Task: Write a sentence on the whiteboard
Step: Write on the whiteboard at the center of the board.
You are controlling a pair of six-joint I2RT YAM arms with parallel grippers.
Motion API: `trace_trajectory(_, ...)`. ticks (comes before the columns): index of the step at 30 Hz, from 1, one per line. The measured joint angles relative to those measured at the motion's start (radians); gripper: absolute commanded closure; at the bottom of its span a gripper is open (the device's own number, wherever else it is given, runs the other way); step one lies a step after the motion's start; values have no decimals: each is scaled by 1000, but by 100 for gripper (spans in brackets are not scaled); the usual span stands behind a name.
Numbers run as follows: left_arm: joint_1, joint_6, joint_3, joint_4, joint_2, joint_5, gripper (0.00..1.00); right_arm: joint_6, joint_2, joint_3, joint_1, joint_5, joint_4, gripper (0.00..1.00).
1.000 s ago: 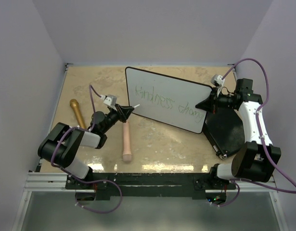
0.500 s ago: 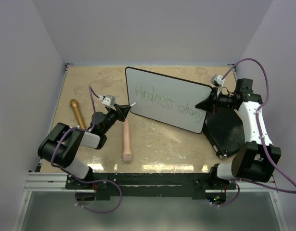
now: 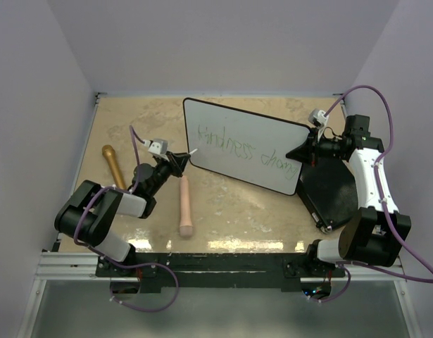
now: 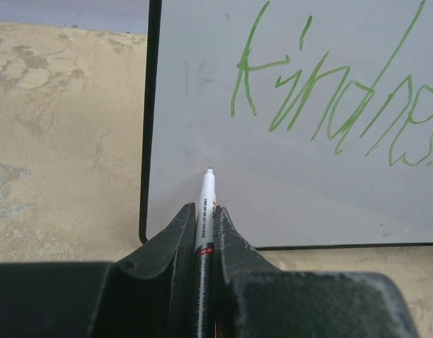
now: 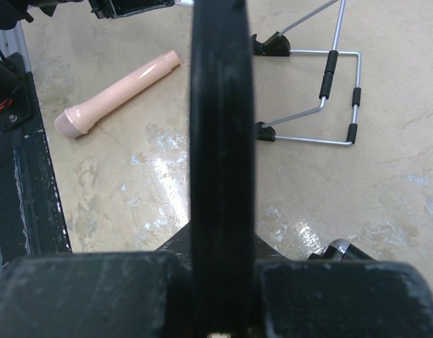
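With the left gripper (image 4: 204, 215) clamping a thin white marker (image 4: 206, 190) and the right gripper (image 3: 303, 151) pinching the glossy white, black-rimmed whiteboard (image 3: 265, 134) at centre right, hard tip pressure could twist it loose.

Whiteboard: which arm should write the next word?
Left: the left end effector holds a white marker at the glossy white whiteboard, by blank space; the right end effector clamps its edge.

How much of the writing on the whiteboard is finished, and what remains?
Done: one green line of the sentence, reading "kindness chang…", crosses the whiteboard. Its end reaches the board's right edge, which the right gripper clamps. In hand: the left gripper holds a marker, tip at the blank lower-left under the "k". Left: likely a second line; none shows yet.
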Motion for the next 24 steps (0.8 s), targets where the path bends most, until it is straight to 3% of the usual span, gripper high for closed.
trace_trajectory(24, 1, 4, 30, -25, 46, 33, 100, 6, 0, 0, 0, 3, 5, 100)
